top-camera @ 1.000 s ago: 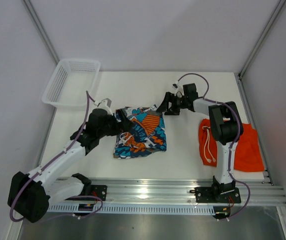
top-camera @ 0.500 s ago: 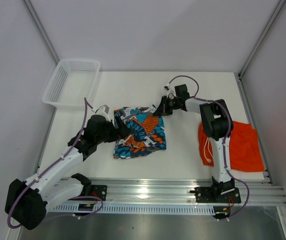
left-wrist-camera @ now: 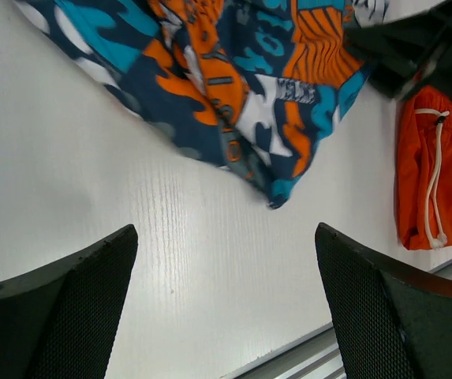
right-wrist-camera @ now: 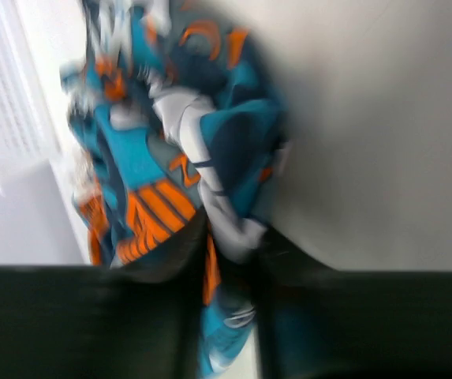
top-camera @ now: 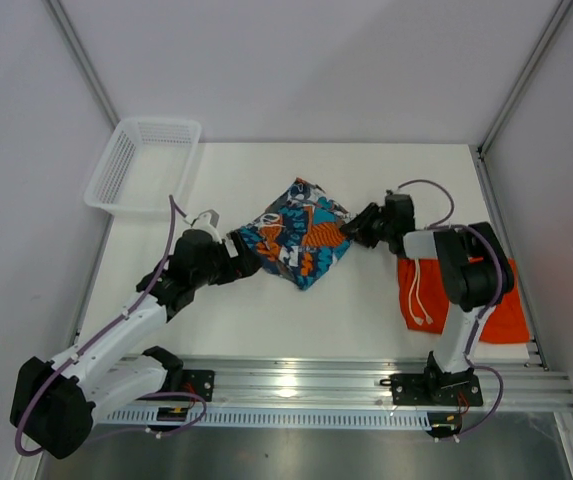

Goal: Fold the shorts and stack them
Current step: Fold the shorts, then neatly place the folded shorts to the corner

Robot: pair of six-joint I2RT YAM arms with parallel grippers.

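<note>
Some orange shorts (top-camera: 507,318) fabric behind arm (top-camera: 471,275)

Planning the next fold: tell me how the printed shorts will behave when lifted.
Likely floppy: the printed shorts bunch into folds where the right pincer pinches them. Probably light, being thin cloth. Unheld corners would likely sag.

Crumpled printed shorts (top-camera: 296,235) near orange shorts (top-camera: 506,320)

White arms (top-camera: 116,335), black joints (top-camera: 463,262), purple cables (top-camera: 172,228).
</note>
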